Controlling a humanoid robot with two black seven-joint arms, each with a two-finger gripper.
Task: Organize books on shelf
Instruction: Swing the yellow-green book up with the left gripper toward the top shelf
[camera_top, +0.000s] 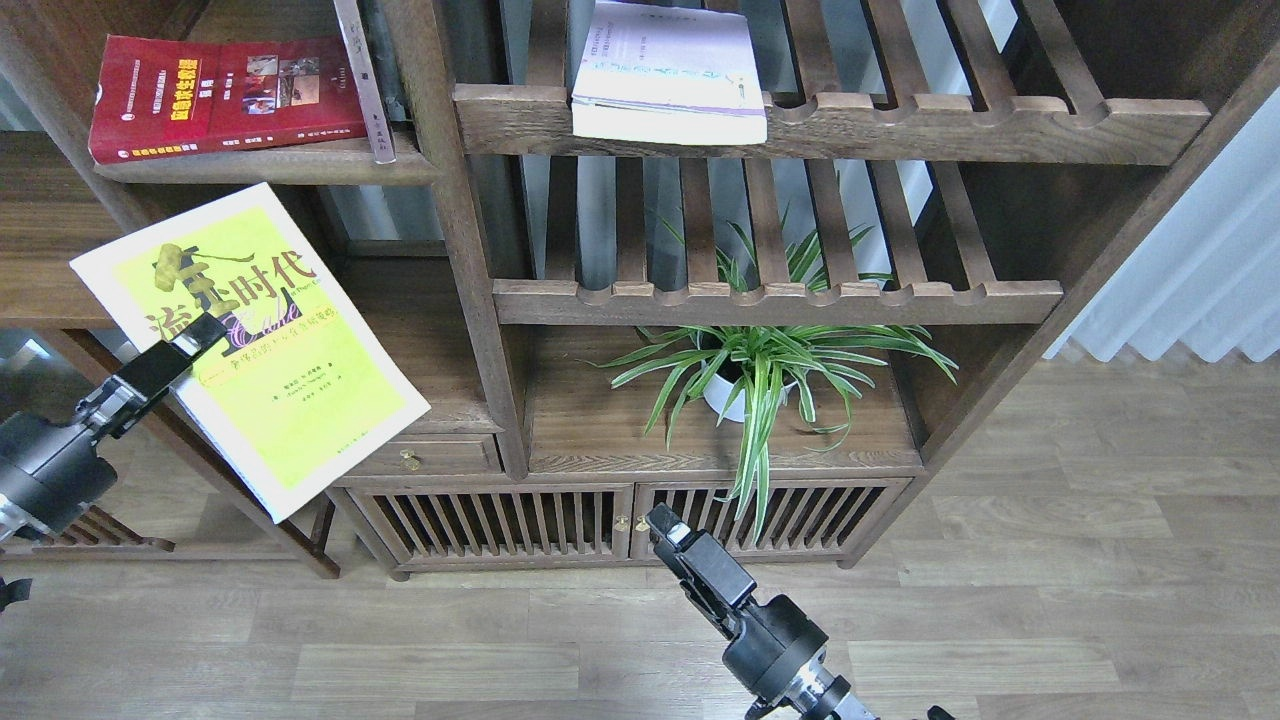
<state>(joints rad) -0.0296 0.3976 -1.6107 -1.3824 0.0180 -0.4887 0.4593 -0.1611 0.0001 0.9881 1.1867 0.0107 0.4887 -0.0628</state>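
Note:
My left gripper (205, 328) is shut on the left edge of the yellow-green book (270, 360) with a white border and black characters, and holds it in the air at the left, tilted, below the solid plank shelf (270, 165). The dark red book (225, 95) lies flat on that shelf at the top left. The white book with lilac trim (668, 75) lies on the upper slatted rack (900, 125). My right gripper (665, 528) is low at the bottom centre, empty, seen from the side.
A thin grey-spined book (362, 85) leans beside the red book. A potted spider plant (760, 375) stands in the lower compartment under a second slatted rack (780, 300). A cabinet with slatted doors (620, 520) and a small drawer (420, 455) sits below. A wooden post (470, 250) divides the shelving.

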